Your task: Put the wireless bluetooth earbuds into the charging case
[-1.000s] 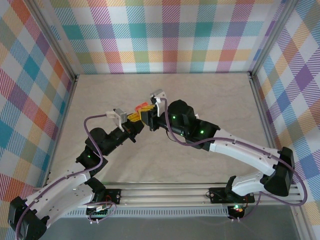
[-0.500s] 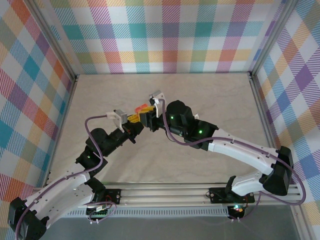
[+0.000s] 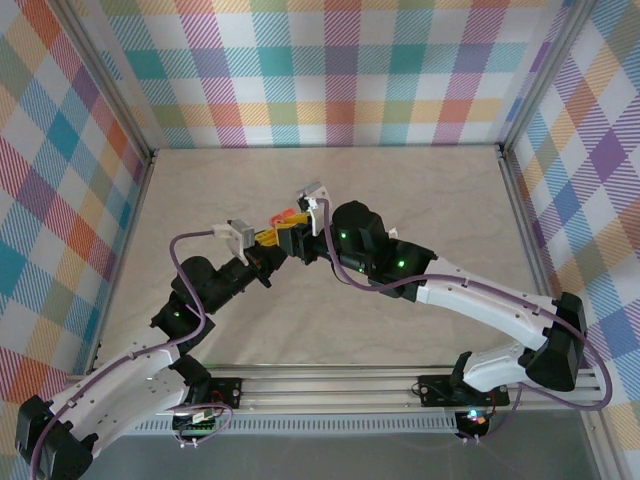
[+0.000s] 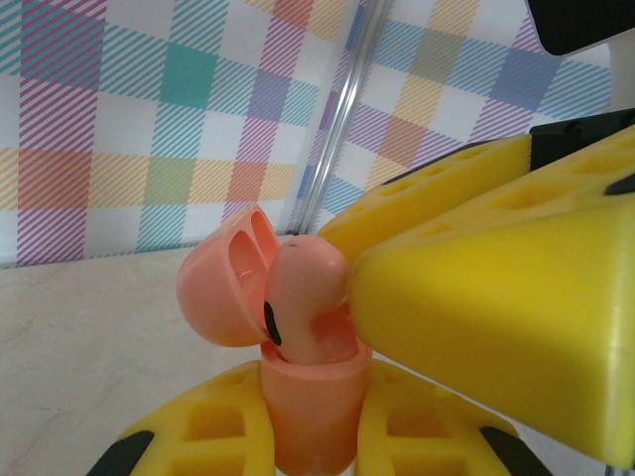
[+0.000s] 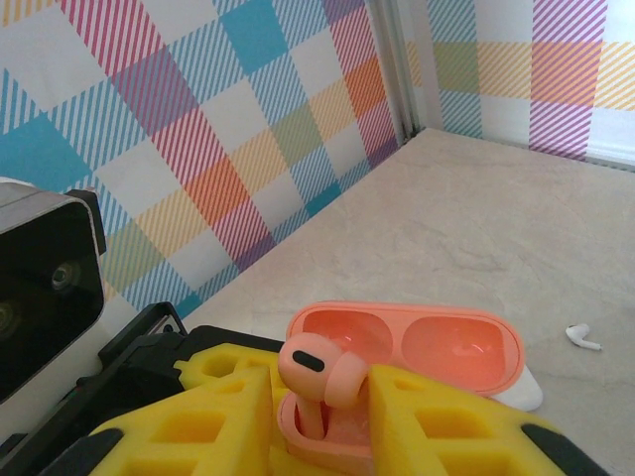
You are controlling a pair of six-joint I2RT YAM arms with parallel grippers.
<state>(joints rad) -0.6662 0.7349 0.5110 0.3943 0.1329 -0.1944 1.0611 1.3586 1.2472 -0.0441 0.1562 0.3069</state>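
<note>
Hold: left pincer [image 4: 312, 397] clamps salmon case [image 4: 308, 431], socket up for loading | earbud [image 4: 303, 283] half-seated | right pincer [image 4: 345, 250] at its 3 o'clock, narrow, cannot tell whether gripping

Salmon-pink earbud [image 5: 316, 372] seated in an open charging case [image 5: 417, 347]
It stands upright in one socket, between yellow jaws; the lid is tipped back. A white earbud [image 5: 583, 338] lies apart on the counter [image 5: 476, 218].
</note>
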